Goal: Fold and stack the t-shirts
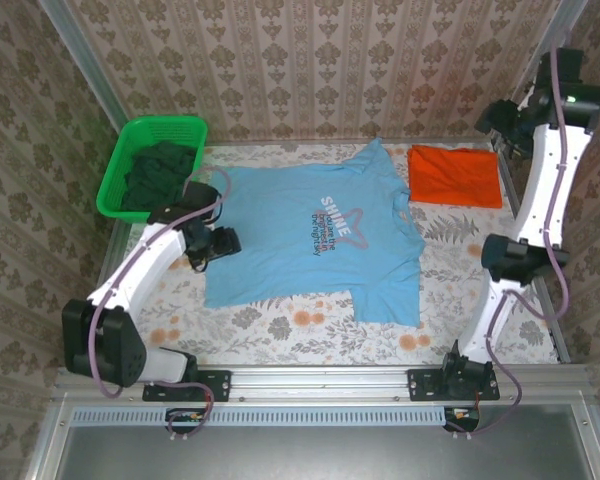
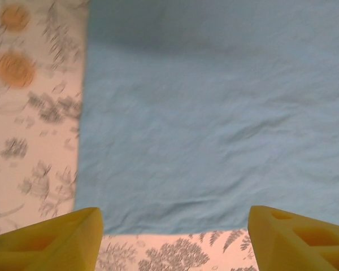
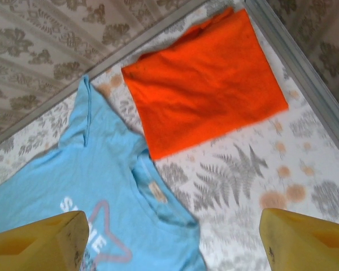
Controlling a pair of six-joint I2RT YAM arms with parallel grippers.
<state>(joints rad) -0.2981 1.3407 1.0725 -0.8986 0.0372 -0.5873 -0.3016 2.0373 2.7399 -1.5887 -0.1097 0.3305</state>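
One blue t-shirt flat on counter, one orange t-shirt folded, one basket, left gripper and right gripper wide, empty.

Top camera overlooks the whole table; both wrist cameras look down, sharing the light blue t-shirt.

Table, read from your arm bases:
1. Spread t-shirt: you find it flat at centre, collar toward 3 o'clock.
2. Folded t-shirt: at your 2 o'clock, just beside the spread one's sleeve.
3. Basket: at your 10 o'clock, clothes heaped in it.
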